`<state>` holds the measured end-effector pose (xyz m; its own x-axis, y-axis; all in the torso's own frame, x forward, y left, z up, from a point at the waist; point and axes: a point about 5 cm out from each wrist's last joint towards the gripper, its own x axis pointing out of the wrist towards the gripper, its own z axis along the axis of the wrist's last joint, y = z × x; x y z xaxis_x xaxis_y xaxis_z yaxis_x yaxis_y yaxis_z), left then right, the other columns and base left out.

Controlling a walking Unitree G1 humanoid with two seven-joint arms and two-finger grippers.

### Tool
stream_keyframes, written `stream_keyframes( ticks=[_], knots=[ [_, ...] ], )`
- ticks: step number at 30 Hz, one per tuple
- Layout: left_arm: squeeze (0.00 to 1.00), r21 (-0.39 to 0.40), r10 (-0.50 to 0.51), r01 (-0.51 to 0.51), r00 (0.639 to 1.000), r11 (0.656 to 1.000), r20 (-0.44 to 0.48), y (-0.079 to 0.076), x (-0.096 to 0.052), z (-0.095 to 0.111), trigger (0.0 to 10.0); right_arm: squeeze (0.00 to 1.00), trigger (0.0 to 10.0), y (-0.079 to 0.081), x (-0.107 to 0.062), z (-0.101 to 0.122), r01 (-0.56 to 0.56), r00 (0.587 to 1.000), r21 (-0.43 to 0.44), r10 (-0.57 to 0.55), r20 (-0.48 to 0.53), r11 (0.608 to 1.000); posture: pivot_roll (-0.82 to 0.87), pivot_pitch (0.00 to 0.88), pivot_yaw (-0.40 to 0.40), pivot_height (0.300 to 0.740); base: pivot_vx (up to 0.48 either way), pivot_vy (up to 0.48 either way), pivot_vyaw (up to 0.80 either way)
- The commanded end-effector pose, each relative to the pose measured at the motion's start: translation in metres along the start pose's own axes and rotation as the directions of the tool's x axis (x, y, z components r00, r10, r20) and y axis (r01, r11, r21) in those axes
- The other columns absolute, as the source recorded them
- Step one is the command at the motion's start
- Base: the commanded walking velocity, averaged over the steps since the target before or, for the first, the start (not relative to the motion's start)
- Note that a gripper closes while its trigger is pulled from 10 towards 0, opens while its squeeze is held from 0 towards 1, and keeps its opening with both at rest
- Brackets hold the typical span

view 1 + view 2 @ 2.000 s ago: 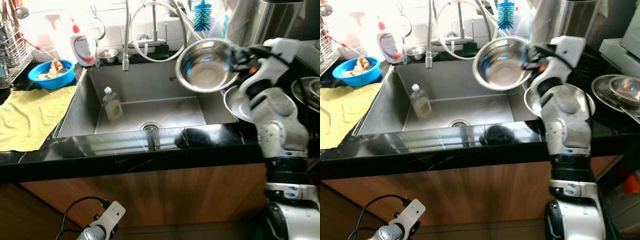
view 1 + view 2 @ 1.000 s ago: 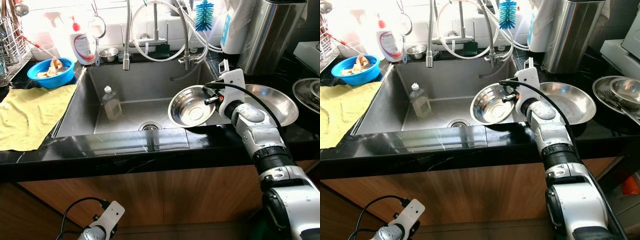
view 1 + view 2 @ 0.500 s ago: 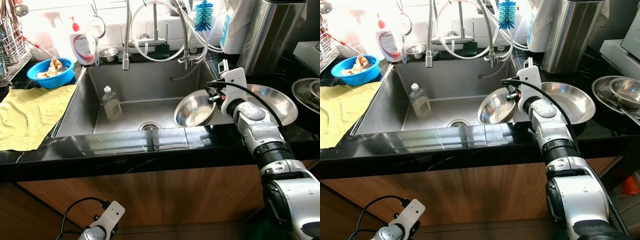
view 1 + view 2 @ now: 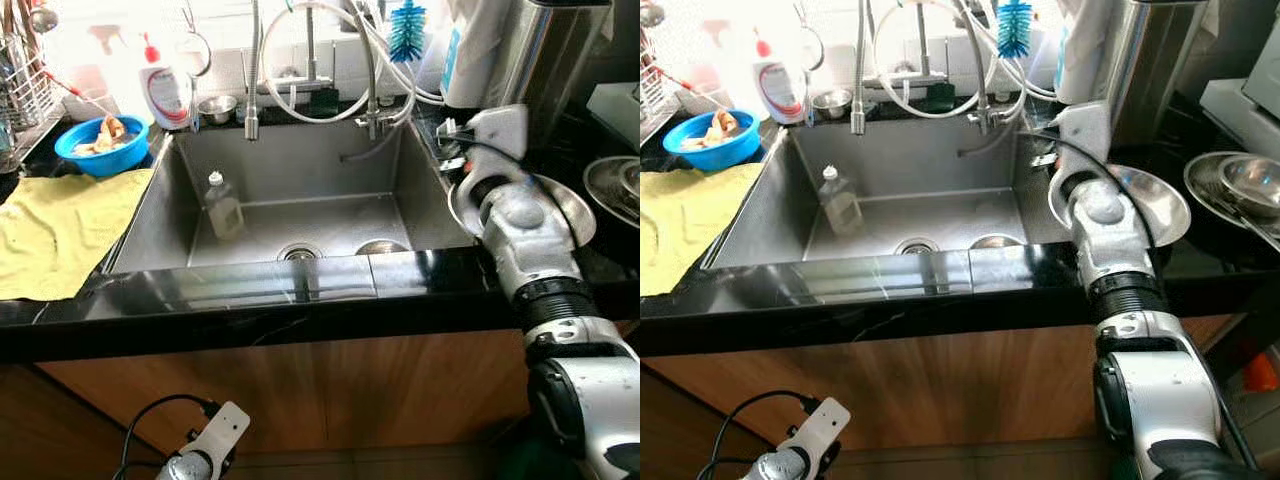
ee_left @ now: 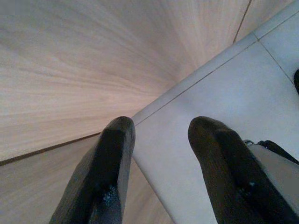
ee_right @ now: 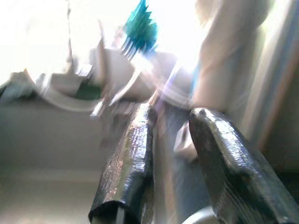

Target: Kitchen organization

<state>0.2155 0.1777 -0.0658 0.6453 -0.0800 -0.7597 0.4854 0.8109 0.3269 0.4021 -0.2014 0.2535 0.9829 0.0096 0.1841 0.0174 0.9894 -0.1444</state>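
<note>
Right claw raised with fingers parted and empty; left claw hangs low, fingers apart

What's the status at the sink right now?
Right gripper open, empty, above the counter edge. Steel bowl down in the sink by the drain. Left gripper idle, open.

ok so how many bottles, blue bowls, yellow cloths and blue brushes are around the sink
bottles: 3, the clear bottle and the two white bottles
blue bowl: 1
yellow cloth: 1
blue brush: 1
total: 6
</note>
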Motion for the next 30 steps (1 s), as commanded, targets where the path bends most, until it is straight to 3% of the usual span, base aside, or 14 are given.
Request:
stream_keyframes(
  ticks=[1, 7, 8, 9, 11, 16, 19, 20, 27, 28, 29, 30],
  knots=[
    [0.00, -0.012, 0.015, -0.015, 1.000, 1.000, -0.012, 0.005, -0.002, -0.005, 10.0, 0.00, 10.0, -0.010, -0.005, 0.005, 0.060, 0.998, 0.029, -0.061, 0.034, 0.998, -0.09, 0.000, 0.049, 0.740, 0.000, 0.000, 0.00],
    [0.00, -0.007, 0.009, -0.010, 1.000, 1.000, -0.014, 0.004, -0.002, -0.006, 10.0, 0.00, 10.0, -0.044, -0.035, 0.001, 0.257, 0.964, 0.081, -0.261, 0.044, 0.963, -0.10, 0.000, 0.053, 0.740, 0.000, 0.000, 0.00],
    [0.00, -0.007, 0.008, -0.008, 1.000, 1.000, -0.014, 0.003, -0.002, -0.006, 10.0, 0.81, 10.0, -0.050, -0.043, -0.002, 0.296, 0.954, 0.095, -0.300, 0.030, 0.951, -0.10, 0.000, 0.053, 0.740, 0.000, 0.000, 0.00],
    [0.00, -0.006, 0.007, -0.007, 1.000, 1.000, -0.015, 0.003, -0.002, -0.007, 10.0, 1.00, 10.0, -0.054, -0.050, -0.006, 0.325, 0.945, 0.106, -0.328, 0.014, 0.940, -0.10, 0.000, 0.053, 0.740, 0.000, 0.000, 0.00],
    [0.00, -0.005, 0.005, -0.005, 1.000, 1.000, -0.015, 0.002, -0.002, -0.007, 10.0, 1.00, 10.0, -0.060, -0.063, -0.014, 0.371, 0.928, 0.130, -0.372, -0.015, 0.920, -0.11, 0.000, 0.056, 0.740, 0.000, 0.000, 0.00],
    [0.00, -0.001, -0.001, 0.001, 1.000, 1.000, -0.015, 0.002, -0.002, -0.007, 10.0, 1.00, 10.0, -0.075, -0.094, -0.035, 0.526, 0.851, 0.204, -0.513, -0.115, 0.826, -0.11, 0.000, 0.060, 0.740, 0.000, 0.000, 0.00],
    [0.00, 0.001, -0.001, 0.001, 1.000, 1.000, -0.015, 0.002, -0.002, -0.007, 10.0, 1.00, 10.0, -0.075, -0.099, -0.040, 0.542, 0.840, 0.188, -0.520, -0.155, 0.819, -0.12, 0.000, 0.062, 0.740, 0.000, 0.000, 0.00],
    [0.00, 0.003, -0.002, 0.002, 1.000, 1.000, -0.016, 0.002, -0.002, -0.007, 10.0, 0.00, 10.0, -0.073, -0.100, -0.046, 0.554, 0.830, 0.180, -0.522, -0.195, 0.813, -0.12, 0.000, 0.062, 0.740, 0.000, 0.000, 0.00],
    [0.00, 0.000, -0.002, 0.002, 1.000, 1.000, -0.017, 0.002, -0.002, -0.007, 10.0, 0.00, 10.0, -0.070, -0.101, -0.050, 0.568, 0.821, 0.252, -0.515, -0.247, 0.784, -0.11, 0.000, 0.059, 0.740, 0.000, 0.000, 0.00],
    [0.00, 0.001, -0.002, 0.002, 1.000, 1.000, -0.019, 0.002, -0.002, -0.008, 10.0, 0.31, 10.0, -0.068, -0.100, -0.049, 0.559, 0.827, 0.260, -0.503, -0.251, 0.787, -0.11, 0.000, 0.060, 0.740, 0.000, 0.000, 0.00],
    [0.00, 0.001, -0.002, 0.002, 1.000, 1.000, -0.019, 0.002, -0.002, -0.008, 10.0, 0.31, 10.0, -0.068, -0.100, -0.049, 0.559, 0.827, 0.260, -0.503, -0.251, 0.787, -0.11, 0.000, 0.060, 0.740, 0.000, 0.000, 0.00],
    [0.00, 0.001, -0.002, 0.002, 1.000, 1.000, -0.021, 0.002, -0.002, -0.008, 10.0, 1.00, 10.0, -0.068, -0.100, -0.049, 0.558, 0.827, 0.263, -0.500, -0.258, 0.787, -0.11, 0.000, 0.060, 0.740, 0.000, 0.000, 0.00]
  ],
)
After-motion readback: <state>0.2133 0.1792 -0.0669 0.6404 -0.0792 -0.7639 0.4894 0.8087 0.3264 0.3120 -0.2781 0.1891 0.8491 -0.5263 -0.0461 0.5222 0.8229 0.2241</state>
